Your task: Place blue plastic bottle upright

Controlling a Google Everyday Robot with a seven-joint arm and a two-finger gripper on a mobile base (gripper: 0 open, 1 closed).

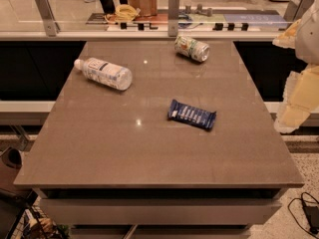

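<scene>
currently the blue plastic bottle (103, 72) is seen lying on its side on the grey table (149, 153), in the left rear part of the top, not upright. its long axis is set on a diagonal – the white cap is pointed toward the table's left rear edge, and the base is turned toward the middle of the table. the white label with bluish print is wrapped around the clear body; what is inside cannot be made out.

a short drink can (192, 48) is also laid on its side near the rear edge, right of centre and well apart from the bottle, with one round end turned toward the right front. whether it has been opened cannot be told. a flat dark-blue snack wrapper (192, 115) is spread on the table nearer the middle, between the two and toward the front, touching neither.

the gripper (294, 111) is held off the table's right edge – a pale cream shape hanging beside the top, well away from the bottle and in contact with nothing on the table. it is open.
</scene>
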